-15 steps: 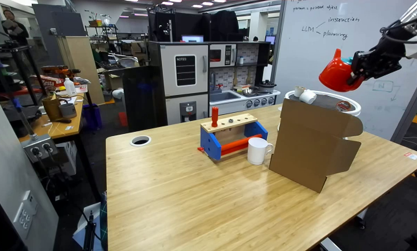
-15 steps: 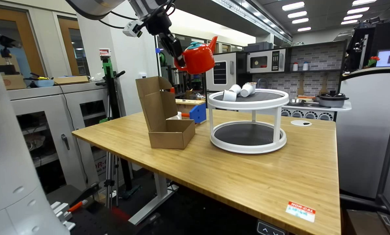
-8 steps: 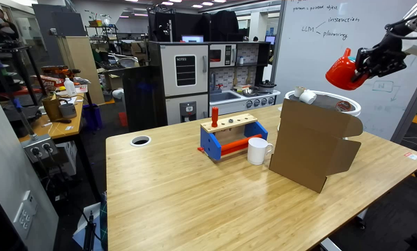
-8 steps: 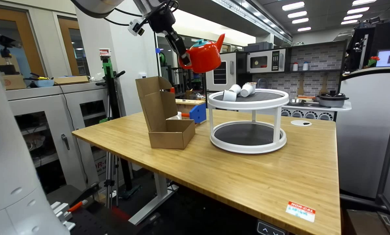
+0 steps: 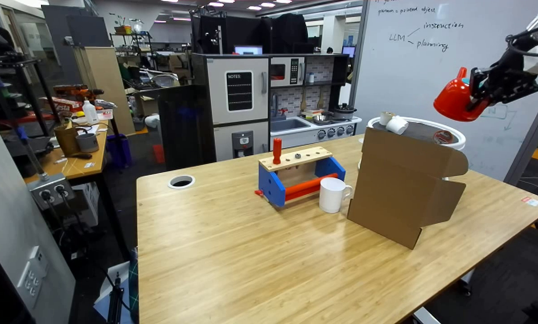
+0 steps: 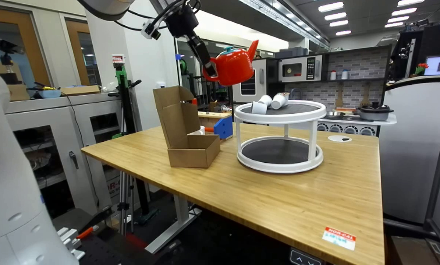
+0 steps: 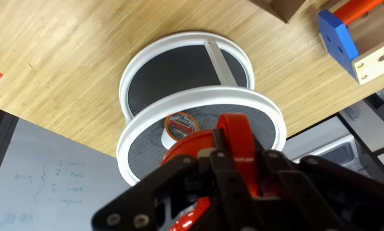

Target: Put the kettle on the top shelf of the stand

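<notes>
Red kettle [image 6: 235, 67] hangs in the air, spout end tilted up. Left to right in an exterior view: an open cardboard box [image 6: 190, 157] stands on the wooden table [image 6: 242, 195]; higher up, the gripper [image 6: 210, 69] has its jaws clenched on the kettle's handle [image 7: 239, 136]; a toy workbench [image 6: 223, 127] is partly hidden behind the box; the white two-tier stand [image 6: 281, 118] bears coffee pods [image 6: 279, 101] on its top shelf [image 6: 301, 109], below the kettle's level.

Red kettle [image 6: 235, 69] aloft near stand [image 6: 280, 118]
</notes>
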{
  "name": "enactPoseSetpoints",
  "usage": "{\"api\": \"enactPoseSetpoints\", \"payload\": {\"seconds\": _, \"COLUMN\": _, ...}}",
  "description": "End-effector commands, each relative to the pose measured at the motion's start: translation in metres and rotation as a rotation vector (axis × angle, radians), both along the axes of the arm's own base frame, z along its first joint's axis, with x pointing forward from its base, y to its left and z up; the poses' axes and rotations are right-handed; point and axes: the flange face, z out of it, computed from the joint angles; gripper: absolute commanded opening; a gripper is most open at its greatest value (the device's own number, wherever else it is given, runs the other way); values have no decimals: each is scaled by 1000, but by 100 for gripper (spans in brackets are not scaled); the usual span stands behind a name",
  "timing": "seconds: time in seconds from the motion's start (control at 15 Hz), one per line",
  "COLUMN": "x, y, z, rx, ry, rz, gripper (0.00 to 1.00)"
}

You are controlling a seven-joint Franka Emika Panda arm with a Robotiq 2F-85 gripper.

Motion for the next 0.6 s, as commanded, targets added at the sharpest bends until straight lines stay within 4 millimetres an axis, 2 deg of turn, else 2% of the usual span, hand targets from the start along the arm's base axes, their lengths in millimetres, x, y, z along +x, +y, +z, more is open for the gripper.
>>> {"api": "enactPoseSetpoints", "payload": {"seconds": 0.0, "x": -6, "y": 21, "z": -11, "rx": -6, "ry": 46, "rz": 47, "gripper": 4}}
{"api": "enactPoseSetpoints", "payload": {"seconds": 0.27, "x": -11, "y": 51, "z": -24, "rx": -10, "ry": 41, "rz": 147, "gripper": 4}}
{"api": "enactPoseSetpoints", "payload": {"seconds": 0.53, "x": -21, "y": 60, "z": -30, "rx": -19, "ry": 60, "rz": 160, "gripper": 4}}
